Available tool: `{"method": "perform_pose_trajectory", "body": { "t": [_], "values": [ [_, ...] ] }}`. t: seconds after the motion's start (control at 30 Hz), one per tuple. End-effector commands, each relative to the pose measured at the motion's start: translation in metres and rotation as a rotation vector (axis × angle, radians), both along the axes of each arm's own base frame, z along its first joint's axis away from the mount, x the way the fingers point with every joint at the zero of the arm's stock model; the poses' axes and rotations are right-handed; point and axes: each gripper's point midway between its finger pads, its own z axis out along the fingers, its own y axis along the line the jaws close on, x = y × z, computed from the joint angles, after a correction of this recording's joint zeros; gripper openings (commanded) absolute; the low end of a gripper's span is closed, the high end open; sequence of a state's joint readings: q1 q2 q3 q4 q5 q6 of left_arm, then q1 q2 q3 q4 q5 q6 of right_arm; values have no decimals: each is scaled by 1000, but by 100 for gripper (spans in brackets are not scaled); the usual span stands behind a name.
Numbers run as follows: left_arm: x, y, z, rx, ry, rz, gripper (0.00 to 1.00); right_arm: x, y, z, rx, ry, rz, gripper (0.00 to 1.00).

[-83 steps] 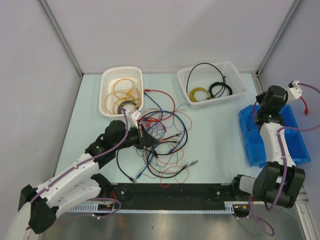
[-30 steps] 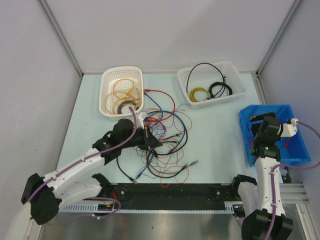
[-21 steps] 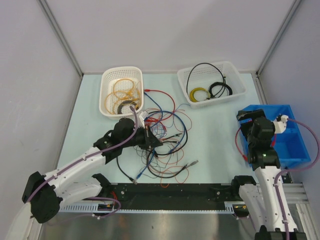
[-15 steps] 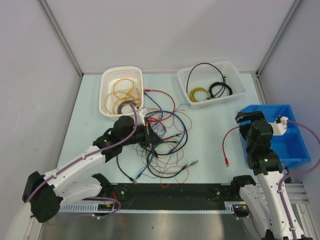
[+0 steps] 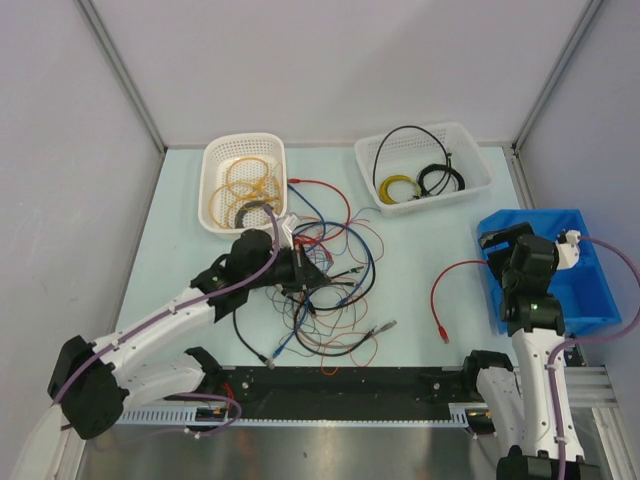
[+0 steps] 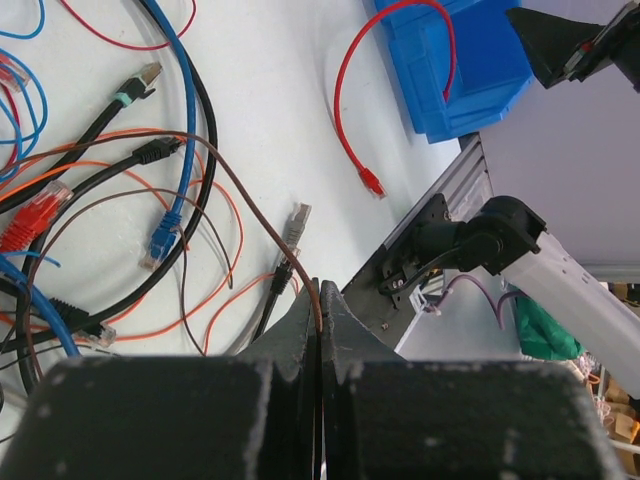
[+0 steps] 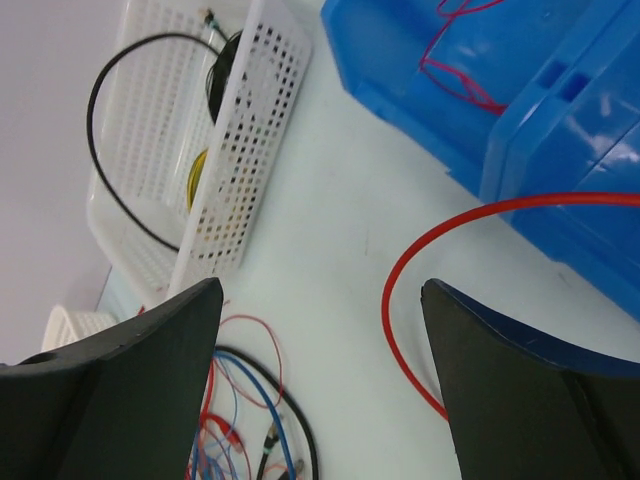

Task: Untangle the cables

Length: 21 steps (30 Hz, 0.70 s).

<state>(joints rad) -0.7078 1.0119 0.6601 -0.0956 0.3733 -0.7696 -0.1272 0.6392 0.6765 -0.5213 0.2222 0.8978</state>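
Left fingers (image 6: 318,303) fully closed, pinching a thin brown wire (image 6: 240,185) right at the tips. The wire arcs up and off to the left over the pile. My left arm is reached into the near-left side of the cable tangle (image 5: 325,280).

The tangle sits on the bench (image 5: 420,250), left of centre, between the two white baskets and the arm bases. Red, blue, orange and black strands are looped through each other.

Left wrist cam shows these lying on the bench with strands crossing:
- a blue plug (image 6: 160,243)
- a black cable with a teal-booted plug (image 6: 135,84)
- a red plug (image 6: 35,217)
- a grey plug (image 6: 297,218)

Right fingers (image 5: 497,238) spread wide, nothing between them. They hang over the far-left corner of the blue bin (image 5: 590,290).

One red cable (image 5: 447,278) is apart from the pile. It comes over the bin's left wall and curves out across the bench. Its plug end lies well right of the tangle, not touching it. Some thin red wire (image 7: 460,70) lies inside the bin.

Left basket (image 5: 245,140) holds orange coils (image 5: 245,180) plus a dark coil. Right basket (image 5: 430,204) holds a yellow coil (image 5: 397,188) and a black cable (image 5: 437,178). A red strand from the tangle runs up to just beside the left basket's right wall.
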Motion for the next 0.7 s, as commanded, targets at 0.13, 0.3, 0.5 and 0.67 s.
{"method": "perform_pose_trajectory", "body": {
  "t": [0.13,0.3,0.5,0.67],
  "values": [
    [15,-27,41,-89,-64,-38,0,19,57,4,36,-21,296,84],
    [15,-24,44,-90,-81,-31,0,27,74,-30,19,108,363,86],
    [8,-20,38,-95,-66,-31,0,35,63,-67,30,195,293,86],
    [5,-14,39,-89,-81,-23,0,40,55,-75,-11,214,248,84]
  ]
}}
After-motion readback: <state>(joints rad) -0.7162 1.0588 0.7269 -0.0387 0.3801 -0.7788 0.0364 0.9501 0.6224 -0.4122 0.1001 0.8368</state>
